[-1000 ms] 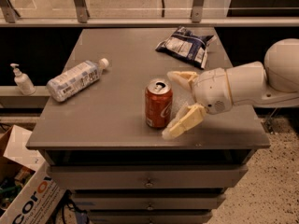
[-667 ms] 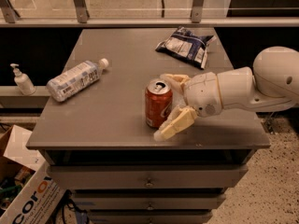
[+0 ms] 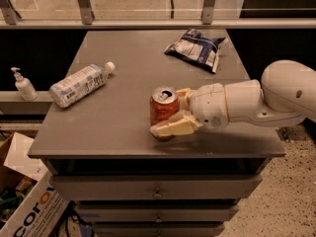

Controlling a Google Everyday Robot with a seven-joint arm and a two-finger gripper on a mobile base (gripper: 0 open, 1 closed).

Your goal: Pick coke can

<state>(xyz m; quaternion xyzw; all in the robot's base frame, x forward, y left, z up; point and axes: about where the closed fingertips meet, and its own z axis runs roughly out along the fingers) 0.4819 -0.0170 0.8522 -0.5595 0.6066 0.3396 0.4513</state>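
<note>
The gripper (image 3: 168,111) is closing in from the right, its fingers (image 3: 175,127) now closing around the coke can (image 3: 161,107), which is standing near the front edge of the bench (image 3: 98,132); the grasp is not yet ready for lifting.

The coke can (image 3: 163,107) is a small red aluminium can with white lettering on its side and a silver top whose opening faces up. It stands upright on the grey surface (image 3: 113,127), close to the near edge and a little right of the middle. The tool (image 3: 170,111) comes in from the right and sits right against the can, its cream part covering the can's lower near side.
</note>
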